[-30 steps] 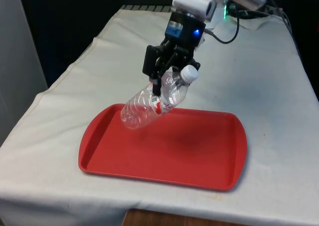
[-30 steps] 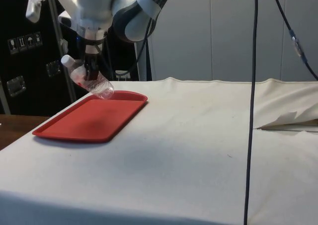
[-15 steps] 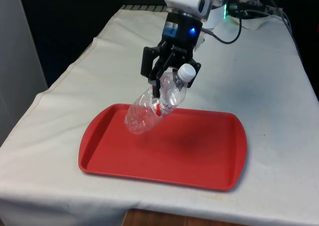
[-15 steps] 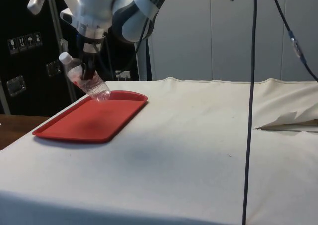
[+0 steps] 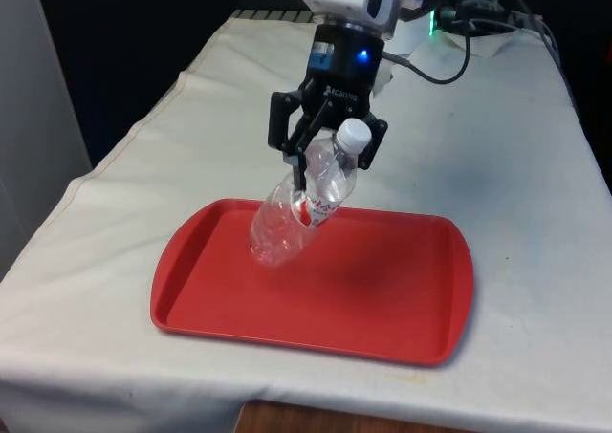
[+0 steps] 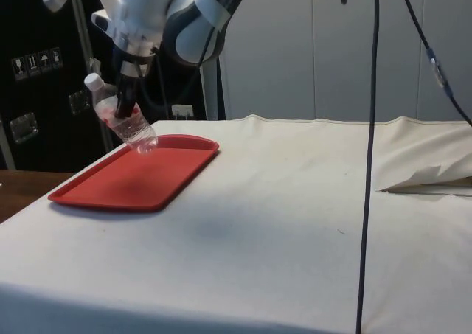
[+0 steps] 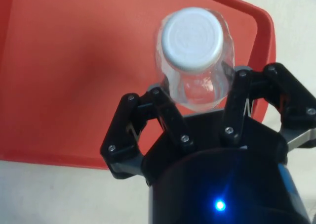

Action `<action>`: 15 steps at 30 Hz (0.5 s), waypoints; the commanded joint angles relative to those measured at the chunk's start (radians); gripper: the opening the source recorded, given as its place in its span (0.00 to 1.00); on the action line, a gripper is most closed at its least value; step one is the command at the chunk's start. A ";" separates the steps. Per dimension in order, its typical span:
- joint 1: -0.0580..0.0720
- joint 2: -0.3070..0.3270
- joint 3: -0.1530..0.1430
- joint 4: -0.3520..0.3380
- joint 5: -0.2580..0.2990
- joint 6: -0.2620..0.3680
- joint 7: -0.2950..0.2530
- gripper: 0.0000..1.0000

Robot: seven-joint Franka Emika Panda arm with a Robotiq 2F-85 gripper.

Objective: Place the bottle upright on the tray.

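**Bottle held tilted over tray, not set down**

Gripper point(image 5: 320, 161) is pinched on the clear plastic bottle point(image 5: 304, 204), fingers clamped on its upper body just below the neck. Wrist view shows what the others don't: white cap point(image 7: 192, 38) seen nearly end-on, w/ a black finger point(image 7: 240, 98) pressed to each side of the bottle's shoulder point(image 7: 200, 90) and red tray floor behind it. Front view gives the tilt: cap point(image 5: 353, 135) sits high, towards the front view's right; base points down and towards the front view's left, over the tray's back-left part. A red label patch shows on the bottle next to the fingers. Side view shows the bottle point(image 6: 124, 120) leaning, cap point(image 6: 94, 81) up and away from the arm, base low over the tray's far end near the rim point(image 6: 193, 139); can't tell there whether the base touches the tray floor.

Arm comes down from above, wrist tilted w/ a clear lean, gripper point(image 6: 125, 109) pointing down at the tray.

Red tray point(image 5: 402, 299) lies flat on the white cloth point(image 5: 516, 165), near the table's front edge.
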 commanded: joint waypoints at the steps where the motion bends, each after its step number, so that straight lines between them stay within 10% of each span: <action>1: -0.014 0.004 0.016 -0.001 0.021 0.020 -0.007 0.14; 7: -0.001 0.008 0.000 0.001 0.054 0.036 0.000 0.14; 15: -0.018 0.020 0.022 -0.003 0.128 0.092 -0.009 0.14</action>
